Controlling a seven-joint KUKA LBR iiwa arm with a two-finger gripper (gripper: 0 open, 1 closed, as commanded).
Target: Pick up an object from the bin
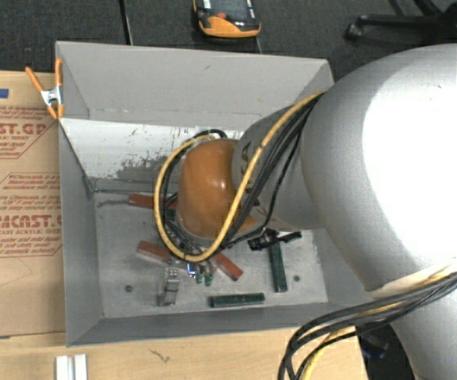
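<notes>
Grey metal bin (78,236), and the arm (386,172) is in deep from the right, its orange wrist cover (206,187), looped with yellow cable, sitting over the middle of the floor. The gripper (190,269) is low at the floor just beneath that cover and mostly hidden by it. Open or closed, I cannot tell from this angle.

Closest to it are a reddish-brown flat strip (230,267) angled off just to its right and a second reddish-brown strip (150,252) just to its left. Which of the two it is over, I cannot tell. A small grey metal piece (167,288) lies just below and left of the tip.

Toward the near wall, a dark green flat bar (236,299) lies lengthwise on the floor. On the right, another dark green bar (279,269) runs front to back, with a black piece (274,238) at its far end. A third reddish-brown strip (141,201) rests at the back left of the floor, well apart from the gripper.
</notes>
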